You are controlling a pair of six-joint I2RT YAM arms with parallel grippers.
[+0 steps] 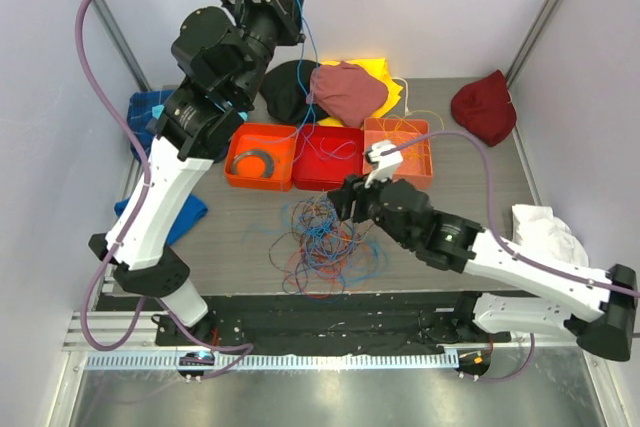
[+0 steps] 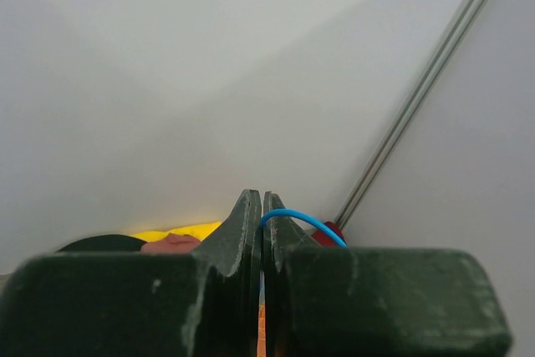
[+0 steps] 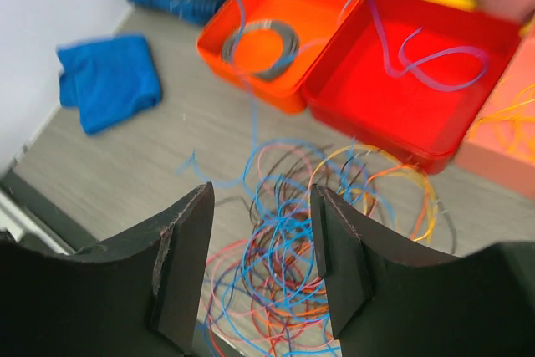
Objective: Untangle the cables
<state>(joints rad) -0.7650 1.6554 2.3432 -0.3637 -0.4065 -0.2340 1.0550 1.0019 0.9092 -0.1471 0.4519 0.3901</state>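
While your left gripper (image 2: 262,202) pinches one blue cable (image 2: 303,220) high up, its length running steeply down to the tangle of cables (image 1: 325,242) on the table (image 1: 240,212), your right gripper (image 3: 261,198) hangs partly open just over that tangle, much the nearer arm.

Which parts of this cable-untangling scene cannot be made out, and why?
Top view: how the thin coloured cables cross; too fine, partly under the right gripper.
Left wrist view: where the thin blue cable runs below the shut left gripper; its fingers hide it.
Right wrist view: the salmon plastic tray; cut off by the right edge.
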